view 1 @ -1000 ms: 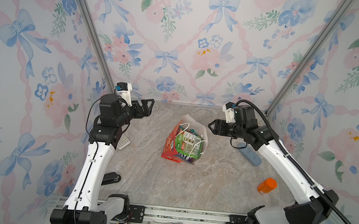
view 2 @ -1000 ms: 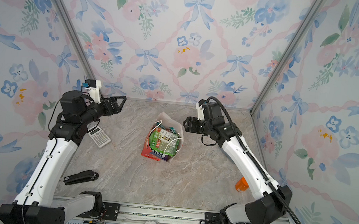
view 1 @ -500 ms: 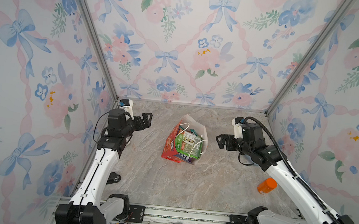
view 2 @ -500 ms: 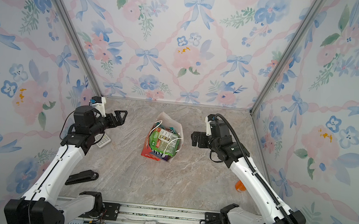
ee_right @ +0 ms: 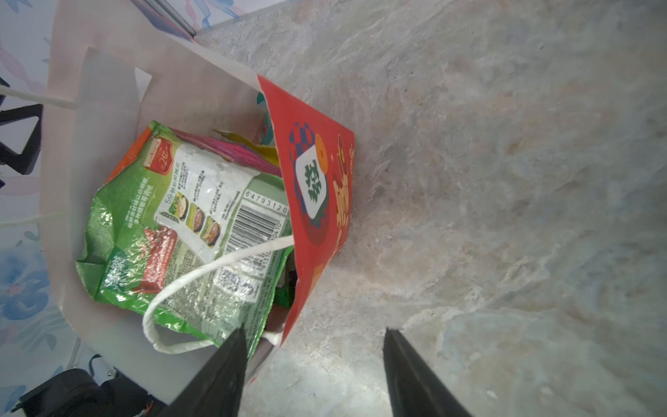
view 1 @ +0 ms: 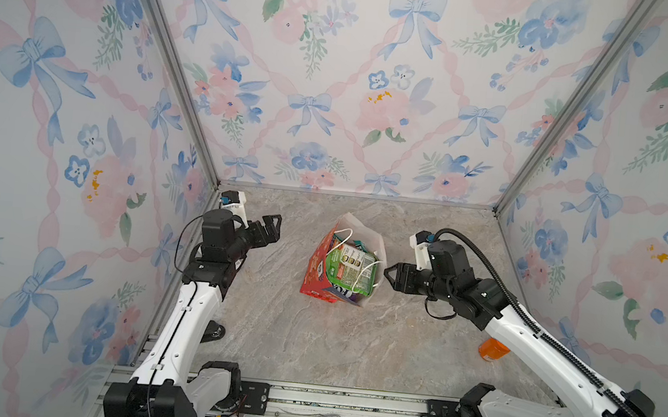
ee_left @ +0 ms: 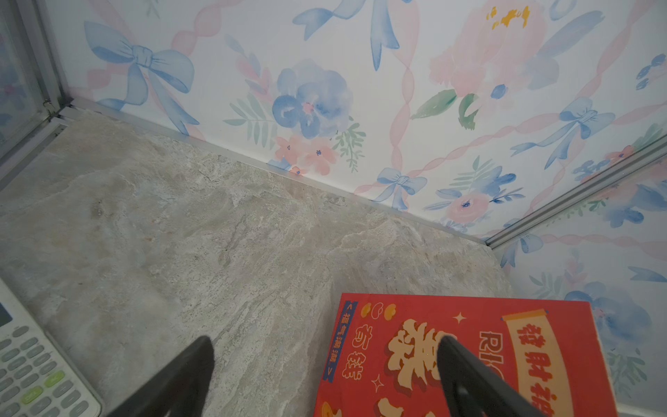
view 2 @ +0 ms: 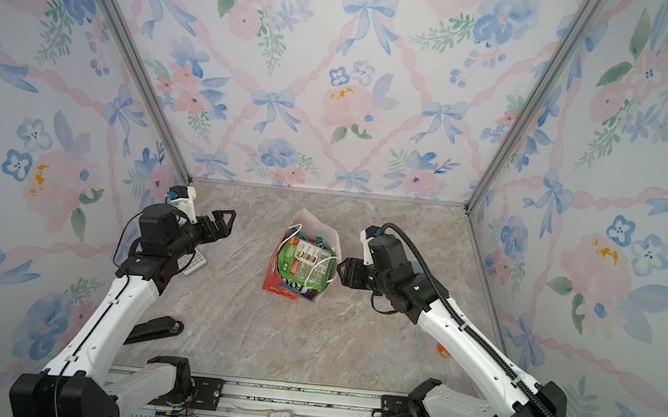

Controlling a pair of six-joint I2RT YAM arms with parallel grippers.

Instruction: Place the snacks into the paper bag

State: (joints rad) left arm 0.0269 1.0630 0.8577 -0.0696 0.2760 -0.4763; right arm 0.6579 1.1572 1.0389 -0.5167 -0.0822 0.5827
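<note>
In both top views: paper bag (view 1: 318, 270) upright on the surface (view 1: 290, 339), snacks (view 1: 349, 267) filling it to the mouth, left tool (view 1: 271, 228) spread wide and empty well apart, right tool (view 1: 390, 274) just beside its white flank. From the left wrist: red face of the paper bag (ee_left: 469, 353) beyond parted, empty fingers (ee_left: 202, 357). From the right wrist: right tool (ee_right: 315, 332) parted on nothing by the rim, cord handle (ee_right: 216, 267) draped over the top green packet (ee_right: 173, 216); risks hooking that loop and tipping the light, full paper bag.
</note>
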